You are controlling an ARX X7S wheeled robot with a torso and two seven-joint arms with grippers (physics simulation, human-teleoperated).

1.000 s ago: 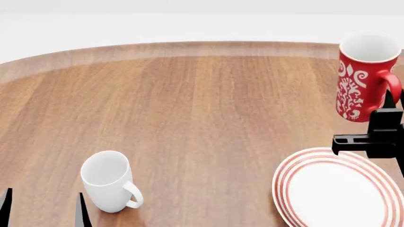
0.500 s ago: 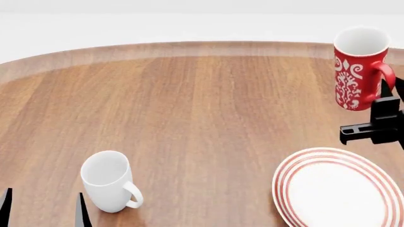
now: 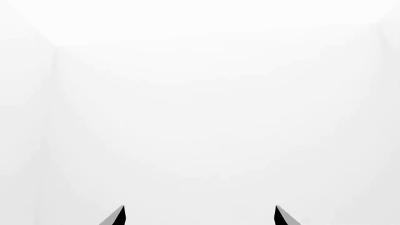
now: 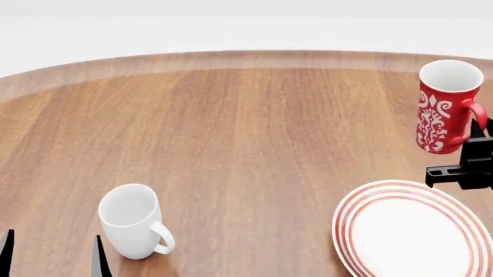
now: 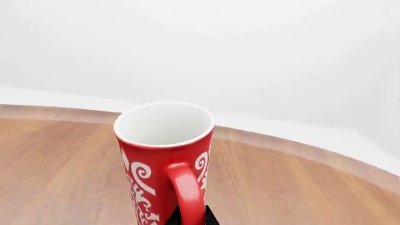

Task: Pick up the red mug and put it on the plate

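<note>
Nearest, the left gripper idled with its fingers apart beside the white mug. Further off, the plate lay just nearside of the red mug, upright and aloft, held by its handle in the right gripper.

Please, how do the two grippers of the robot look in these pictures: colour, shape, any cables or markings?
Both are plain black. The left gripper shows only two thin, pointed blade-like tips; in its wrist view their outer faces look grey. The right gripper is blocky and angular, with a flat bar sticking out sideways. No cables or markings are visible.
</note>
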